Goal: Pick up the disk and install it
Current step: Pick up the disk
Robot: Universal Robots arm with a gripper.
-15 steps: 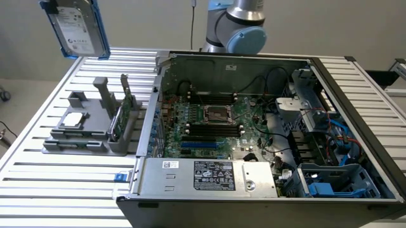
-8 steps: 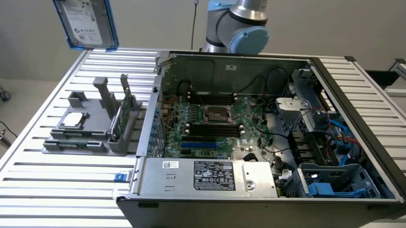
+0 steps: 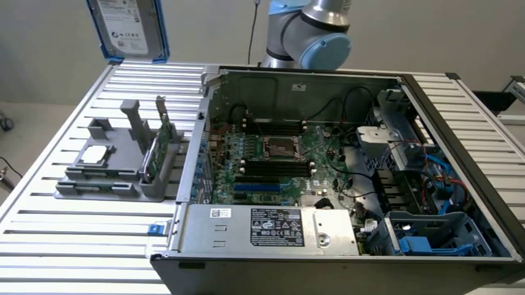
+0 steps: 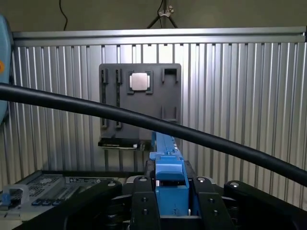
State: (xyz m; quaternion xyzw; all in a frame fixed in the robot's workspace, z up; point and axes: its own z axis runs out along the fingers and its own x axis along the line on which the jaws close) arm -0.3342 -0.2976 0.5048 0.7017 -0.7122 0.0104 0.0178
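Note:
The disk (image 3: pixel 127 27), a silver-grey drive with a white label in a blue carrier, hangs upright high above the table's far corner at the exterior view's left. In the wrist view the disk (image 4: pixel 166 160) is seen edge-on, its blue carrier clamped between the black fingers (image 4: pixel 144 208) of my gripper (image 4: pixel 171 194). The gripper is shut on the disk. Below it lies the ribbed table.
An open computer case (image 3: pixel 328 166) with its motherboard fills the table's middle, with a blue drive cage (image 3: pixel 431 236) at its near right corner. A grey holder (image 3: pixel 115 166) carries a silver chip (image 3: pixel 94 155) and a green card (image 3: pixel 156 144). A black cable (image 4: pixel 144 120) crosses the wrist view.

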